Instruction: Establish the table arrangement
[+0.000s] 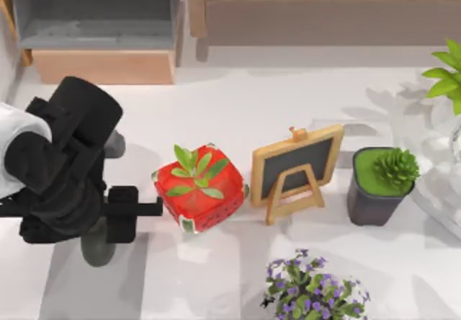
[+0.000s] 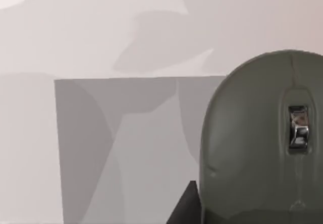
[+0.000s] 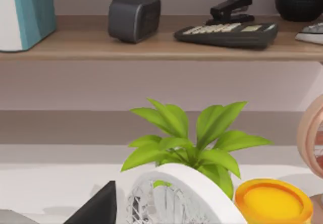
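1. The table (image 1: 238,96) is lying wide and white under everything, reaching from the left side to the right side of the top view.
2. My left arm is hanging over the left side of the table, and the left gripper (image 1: 108,223) is sitting over a grey computer mouse (image 1: 97,244).
3. The left gripper is squeezing the mouse.
4. In the left wrist view, the mouse (image 2: 262,138) is held in the left gripper above a small grey mat (image 2: 126,148) on the table.
5. A red strawberry pot with a little plant (image 1: 199,188) is standing just beside the left gripper.
6. A small chalkboard on a wooden stand (image 1: 297,170) is standing next to the red pot, toward the right.
7. A dark pot with a spiky green plant (image 1: 380,184) is sitting farther right.
8. Purple flowers (image 1: 311,287) are growing at the near edge.
9. The right wrist view is showing a leafy green plant (image 3: 189,143), a white fan (image 3: 176,196), and a shelf (image 3: 151,45) holding a calculator (image 3: 227,32) and a stapler (image 3: 231,8).
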You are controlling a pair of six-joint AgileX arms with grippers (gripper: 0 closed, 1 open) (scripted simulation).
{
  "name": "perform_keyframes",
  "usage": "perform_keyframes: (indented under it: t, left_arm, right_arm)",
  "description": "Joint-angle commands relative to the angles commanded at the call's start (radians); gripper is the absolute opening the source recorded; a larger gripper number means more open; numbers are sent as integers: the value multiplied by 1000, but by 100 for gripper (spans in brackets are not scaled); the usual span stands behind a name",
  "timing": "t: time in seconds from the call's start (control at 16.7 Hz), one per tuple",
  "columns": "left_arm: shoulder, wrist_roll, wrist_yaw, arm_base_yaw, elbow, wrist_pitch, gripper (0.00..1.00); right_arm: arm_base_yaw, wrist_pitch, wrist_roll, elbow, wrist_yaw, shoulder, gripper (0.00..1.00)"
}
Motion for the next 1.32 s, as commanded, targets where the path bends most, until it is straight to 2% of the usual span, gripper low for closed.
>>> perform_keyframes:
  t: [0.9,1.32]
  left_arm:
    - [68,1,9,-1,-82,-1,0]
    - [68,1,9,-1,-82,-1,53]
  right_arm:
    - [0,0,0,0,0,0,100]
    - [0,0,0,0,0,0,100]
